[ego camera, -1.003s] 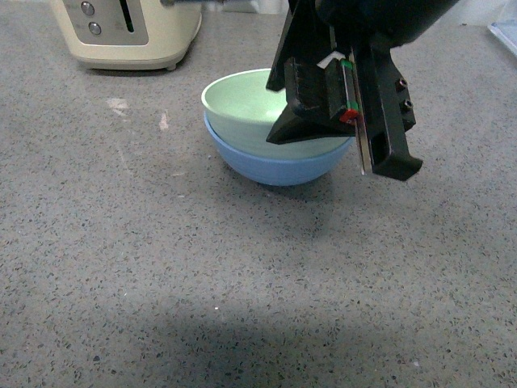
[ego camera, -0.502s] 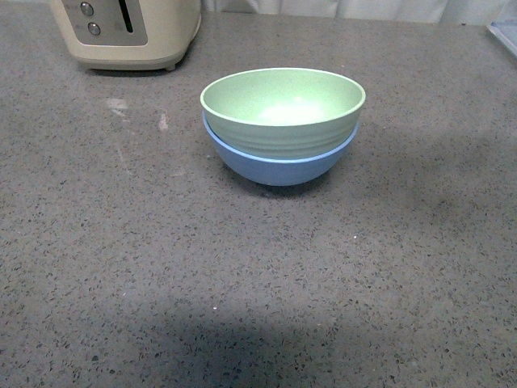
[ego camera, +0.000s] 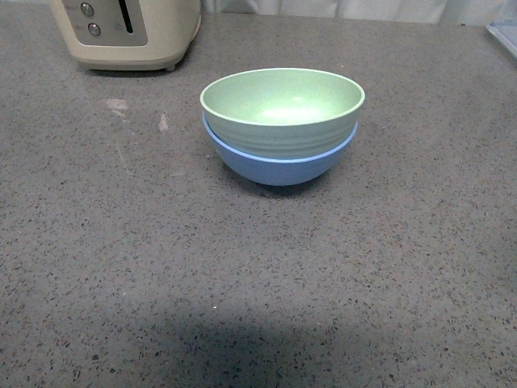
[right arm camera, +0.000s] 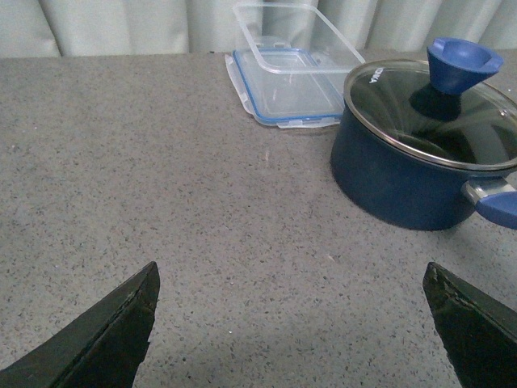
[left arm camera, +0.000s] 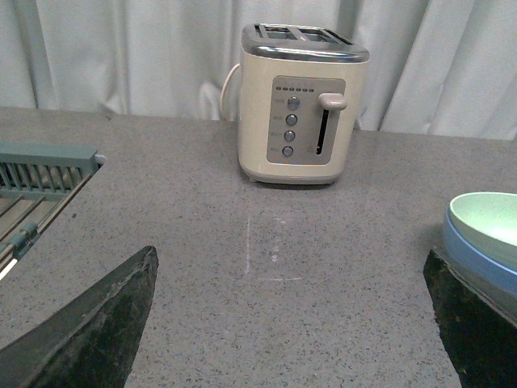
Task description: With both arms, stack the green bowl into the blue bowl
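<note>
We see soft, even light from above, with a pale highlight inside the green bowl (ego camera: 283,101) and a faint shadow under the blue bowl (ego camera: 279,166). Nearer us than the bowls, a broad dim shadow darkens the counter (ego camera: 121,267). Both wrist views are sharp, without glare.

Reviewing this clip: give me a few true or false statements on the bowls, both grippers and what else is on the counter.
1. The green bowl sits nested in the blue bowl. True.
2. The left gripper grips the bowl rim. False: its fingers are spread with nothing between them.
3. The right gripper is open over bare counter. True.
4. The pot has no lid. False: a glass lid with a blue knob covers it.
5. The toaster lies tipped over. False: it stands upright.
</note>
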